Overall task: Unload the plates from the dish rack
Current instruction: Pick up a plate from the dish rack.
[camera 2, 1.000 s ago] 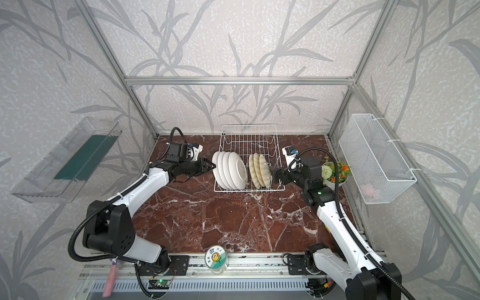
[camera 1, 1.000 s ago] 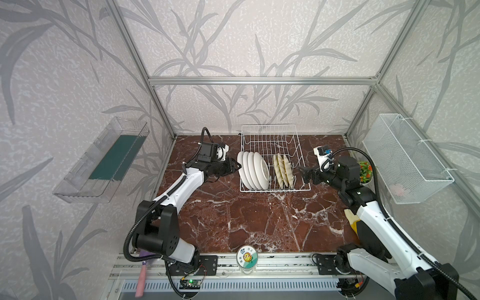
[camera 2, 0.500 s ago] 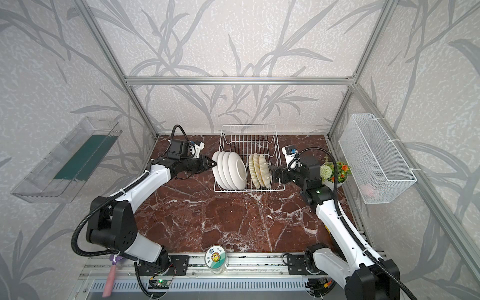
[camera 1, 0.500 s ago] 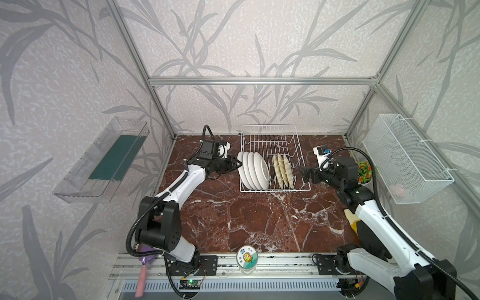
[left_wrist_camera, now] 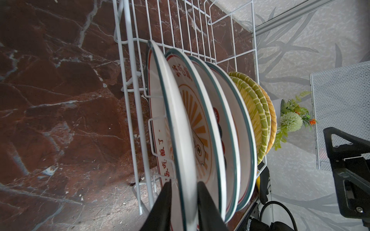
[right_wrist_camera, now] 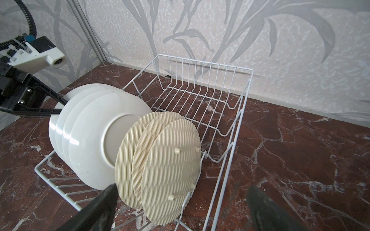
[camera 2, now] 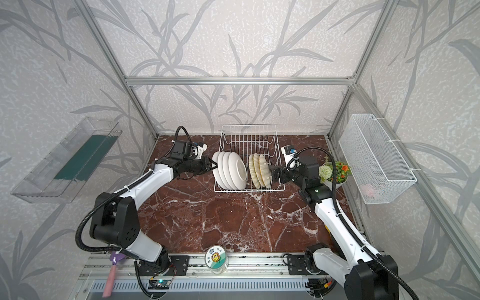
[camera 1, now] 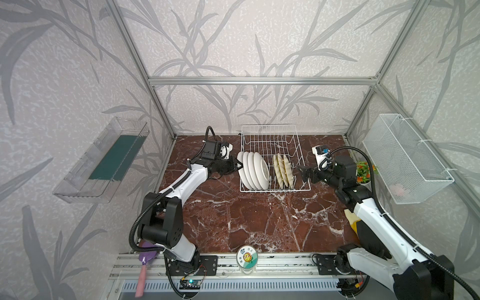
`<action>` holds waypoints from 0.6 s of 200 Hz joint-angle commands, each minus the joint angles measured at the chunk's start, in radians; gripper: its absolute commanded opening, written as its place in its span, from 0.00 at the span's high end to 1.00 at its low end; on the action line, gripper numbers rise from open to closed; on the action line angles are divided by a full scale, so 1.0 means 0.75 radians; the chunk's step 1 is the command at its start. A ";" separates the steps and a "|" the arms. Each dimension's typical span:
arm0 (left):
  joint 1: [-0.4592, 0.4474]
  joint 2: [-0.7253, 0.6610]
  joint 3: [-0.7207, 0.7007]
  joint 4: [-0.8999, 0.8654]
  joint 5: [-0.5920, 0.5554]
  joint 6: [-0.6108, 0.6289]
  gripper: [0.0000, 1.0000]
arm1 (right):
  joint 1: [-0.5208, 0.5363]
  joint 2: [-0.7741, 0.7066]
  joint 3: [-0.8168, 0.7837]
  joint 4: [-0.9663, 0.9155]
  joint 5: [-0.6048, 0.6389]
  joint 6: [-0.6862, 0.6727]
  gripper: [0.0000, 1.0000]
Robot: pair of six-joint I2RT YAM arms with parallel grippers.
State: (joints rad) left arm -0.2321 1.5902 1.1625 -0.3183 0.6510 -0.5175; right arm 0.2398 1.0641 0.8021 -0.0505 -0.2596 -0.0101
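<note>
The white wire dish rack [camera 1: 270, 126] [camera 2: 248, 126] stands at the back of the marble table. Several white plates [camera 1: 253, 170] [camera 2: 230, 170] stand on edge in its left half, and three tan woven plates [camera 1: 281, 170] [camera 2: 259, 170] stand to their right. My left gripper [camera 1: 237, 166] [left_wrist_camera: 184, 182] is shut on the rim of the leftmost white plate [left_wrist_camera: 176, 124], one finger against each face. My right gripper [camera 1: 300, 170] [right_wrist_camera: 182, 188] stands open just right of the woven plates [right_wrist_camera: 168, 160], holding nothing.
A potted plant [camera 1: 363, 171] sits behind my right wrist. A white mesh basket [camera 1: 405, 158] hangs on the right wall and a clear bin [camera 1: 104, 161] on the left wall. A jar [camera 1: 246, 258] and a pink-handled brush [camera 1: 142, 267] lie at the front rail.
My left gripper has moved right to the leftmost white plate, and its jaws have narrowed around the rim. The right arm has barely moved.
</note>
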 commanded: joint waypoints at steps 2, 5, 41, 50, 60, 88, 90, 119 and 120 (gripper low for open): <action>-0.009 0.024 0.041 -0.011 -0.007 -0.022 0.77 | 0.010 -0.012 -0.005 0.044 0.007 0.005 0.01; -0.010 0.023 0.041 -0.011 -0.007 -0.023 0.78 | 0.009 -0.012 -0.006 0.046 0.007 0.007 0.01; -0.020 0.015 0.009 0.045 -0.009 -0.071 0.80 | 0.011 -0.007 -0.006 0.052 0.013 0.013 0.01; -0.023 0.014 0.008 0.042 -0.005 -0.073 0.81 | 0.012 -0.011 -0.008 0.051 0.013 0.013 0.01; -0.024 0.013 0.010 0.034 -0.005 -0.073 0.83 | 0.015 -0.017 -0.012 0.052 0.013 0.012 0.01; -0.030 0.000 0.001 0.038 -0.011 -0.085 0.85 | 0.014 -0.032 -0.019 0.044 0.019 0.011 0.01; -0.031 -0.001 -0.001 0.039 -0.012 -0.087 0.85 | 0.014 -0.032 -0.020 0.044 0.019 0.012 0.01; -0.036 -0.014 -0.022 0.058 -0.011 -0.099 0.88 | 0.014 -0.050 -0.036 0.051 0.021 0.013 0.01; -0.036 -0.015 -0.022 0.059 -0.011 -0.100 0.88 | 0.014 -0.051 -0.036 0.052 0.021 0.012 0.01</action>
State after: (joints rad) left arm -0.2523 1.5902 1.1625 -0.2852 0.6540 -0.5774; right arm 0.2447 1.0527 0.7921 -0.0402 -0.2512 -0.0086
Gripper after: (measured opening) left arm 0.126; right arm 0.991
